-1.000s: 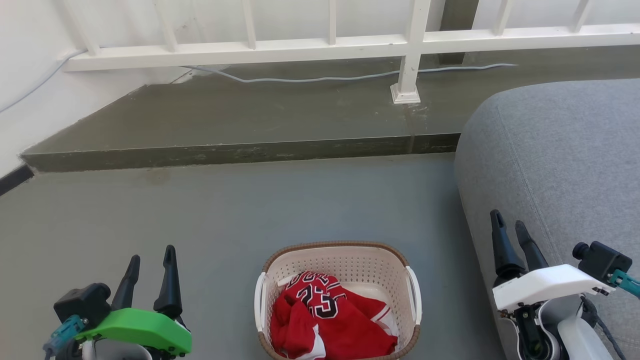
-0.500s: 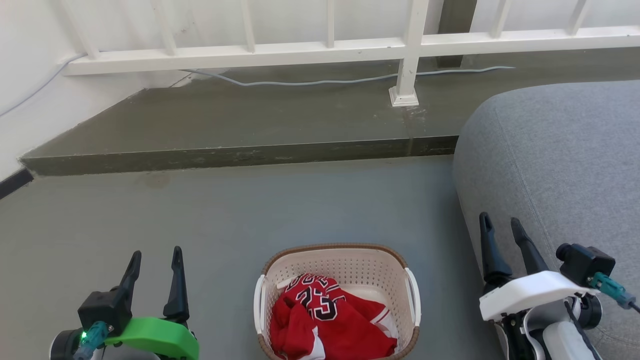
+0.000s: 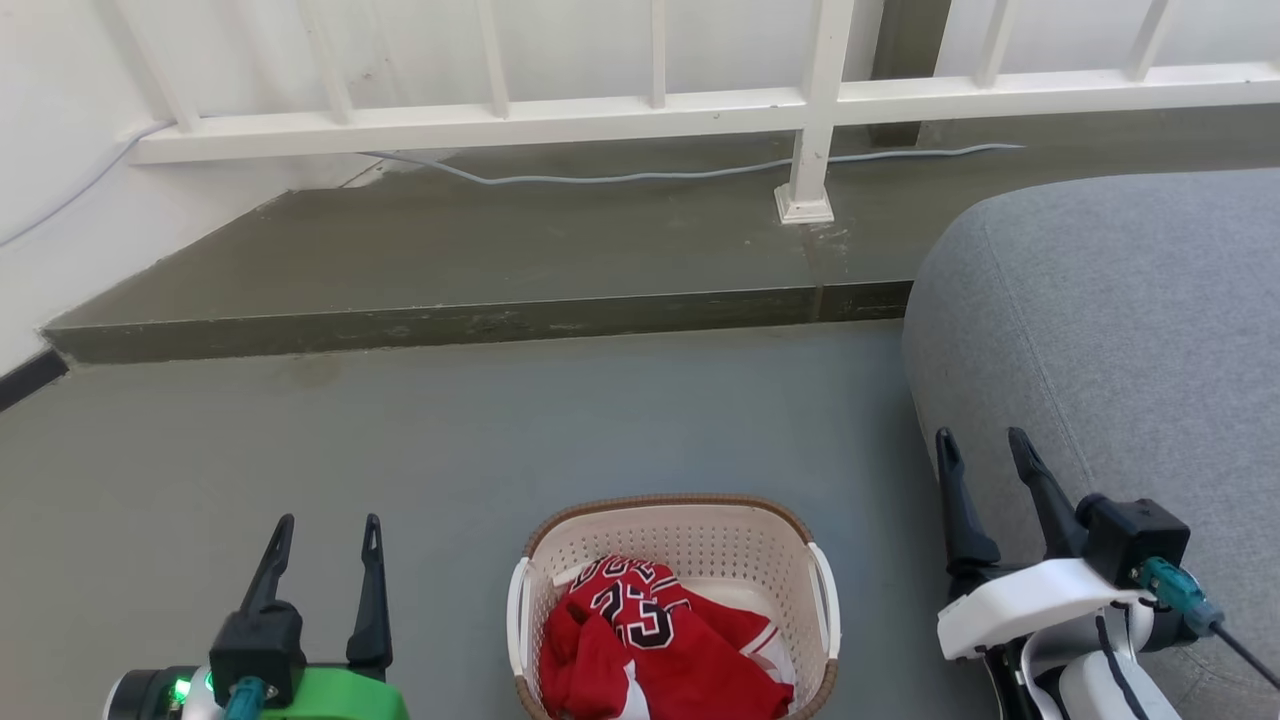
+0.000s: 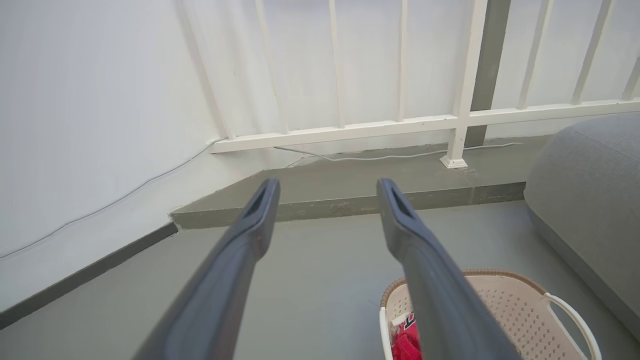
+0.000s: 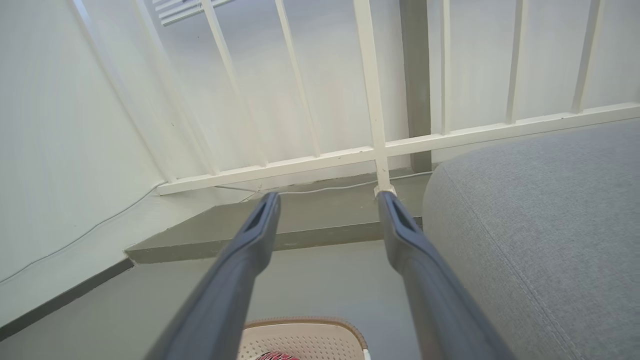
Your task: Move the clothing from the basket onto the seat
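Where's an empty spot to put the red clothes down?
The big grey fabric sofa seat is bare across its visible top, to the right of the open right end effector. The grey floor is also bare between the dark step and the cream perforated plastic basket. It is crowded inside the basket, where the red jersey and shorts are heaped.
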